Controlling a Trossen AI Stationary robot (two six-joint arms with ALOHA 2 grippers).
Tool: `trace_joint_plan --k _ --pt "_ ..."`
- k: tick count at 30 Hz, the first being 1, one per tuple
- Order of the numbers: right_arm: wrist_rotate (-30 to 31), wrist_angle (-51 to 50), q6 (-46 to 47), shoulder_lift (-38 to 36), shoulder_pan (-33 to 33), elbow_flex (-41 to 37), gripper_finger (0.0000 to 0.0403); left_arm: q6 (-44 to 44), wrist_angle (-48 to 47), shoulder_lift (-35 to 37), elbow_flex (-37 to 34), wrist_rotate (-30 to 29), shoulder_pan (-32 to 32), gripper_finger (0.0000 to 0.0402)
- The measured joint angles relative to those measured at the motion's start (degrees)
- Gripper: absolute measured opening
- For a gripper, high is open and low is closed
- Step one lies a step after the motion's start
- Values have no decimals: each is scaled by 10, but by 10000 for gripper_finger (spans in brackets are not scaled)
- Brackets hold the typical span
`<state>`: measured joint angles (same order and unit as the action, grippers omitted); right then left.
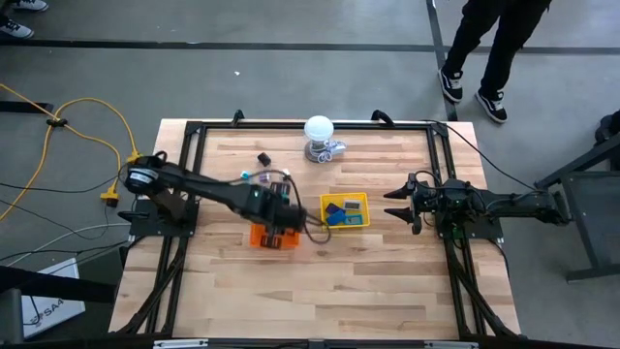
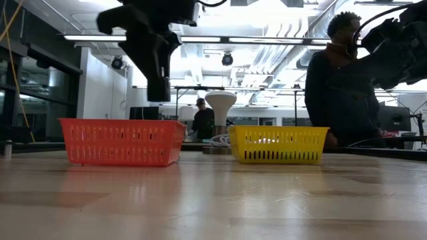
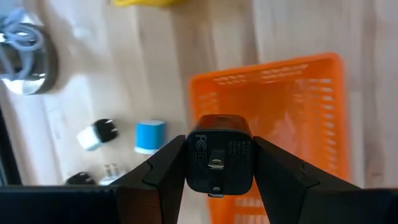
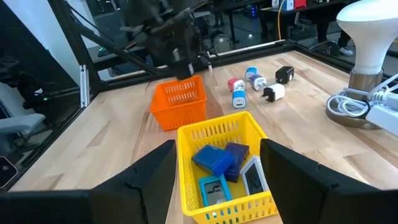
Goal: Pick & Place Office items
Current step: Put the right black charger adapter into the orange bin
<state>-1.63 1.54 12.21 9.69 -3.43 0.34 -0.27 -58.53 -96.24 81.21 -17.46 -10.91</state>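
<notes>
At the left of the table, the left gripper (image 3: pixel 219 180) hangs over the orange basket (image 1: pixel 274 237), its fingers clamped on a small black charger block (image 3: pixel 219 153) with printed markings on its face. In the low view that arm stands above the basket's rim, so the block looks ready to be dropped in, though it is not yet released. How much the orange basket already holds cannot be told (the arm covers most of it from above, and the wrist view shows only a bare stretch of its floor).

Just behind the basket, towards the table's far side, loose pieces are left on the wood: a blue-and-white block (image 4: pixel 239 99), a red-and-white bit (image 4: pixel 234 84), a blue-topped piece (image 4: pixel 252 77), a black plug (image 4: pixel 284 74) and a white-and-black plug (image 4: pixel 272 93).

Further right, the yellow basket (image 1: pixel 346 222) holds several flat items: a blue block (image 4: pixel 213 159), a dark purple one (image 4: pixel 235 156), a teal one (image 4: pixel 212 188) and a grey one (image 4: pixel 253 176). That sorting appears largely done.

The white bulb lamp (image 1: pixel 320 131) stands at the far edge. At the right, the right gripper (image 1: pixel 397 205) waits near the yellow basket, fingers spread and empty.

By this reckoning the task is perhaps halfway, with the small plugs remaining.
</notes>
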Motion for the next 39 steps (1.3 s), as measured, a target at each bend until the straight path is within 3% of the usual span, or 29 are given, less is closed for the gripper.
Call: trace_joint_plan --k 11,24,39 --pt "0 0 0 0 0 0 220 -58 38 -43 -19 6 -40 160" --pt "0 0 0 0 0 0 220 -6 127 -41 -73 67 2 160" --pt "0 0 0 0 0 0 220 4 127 -40 -76 75 29 182"
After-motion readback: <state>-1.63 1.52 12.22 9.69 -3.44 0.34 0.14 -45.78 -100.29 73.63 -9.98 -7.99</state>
